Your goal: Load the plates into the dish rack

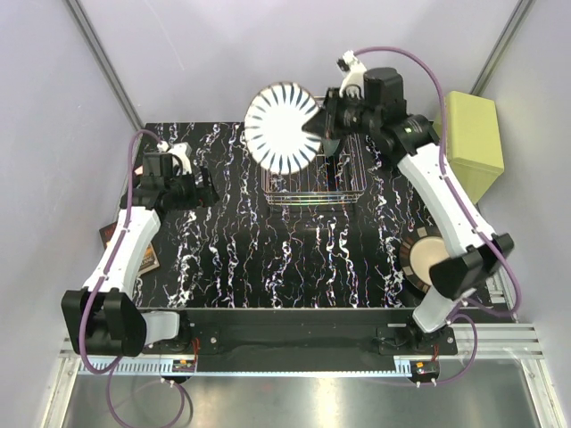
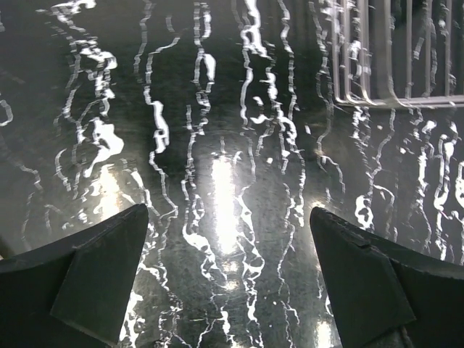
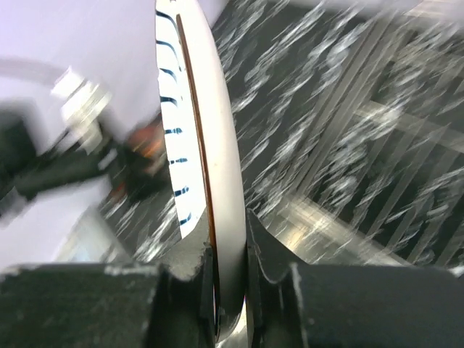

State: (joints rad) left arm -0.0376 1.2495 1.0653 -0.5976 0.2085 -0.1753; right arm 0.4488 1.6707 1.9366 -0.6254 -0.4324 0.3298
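Near: beige plate [image 1: 426, 259], brown-rimmed, partly hidden | left gripper [image 2: 228, 214] jaws wide apart over marbled table [image 2: 217, 145] | far: right gripper [image 3: 228, 232] clamped on striped plate [image 1: 281, 127] rim, edge-on only in wrist view, seemingly above dish rack [image 1: 312, 187]

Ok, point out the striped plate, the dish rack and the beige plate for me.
striped plate [image 1: 281, 127]: top external view, centre of its striped face.
dish rack [image 1: 308, 194]: top external view, on its near wire wall.
beige plate [image 1: 426, 259]: top external view, on its pale centre.
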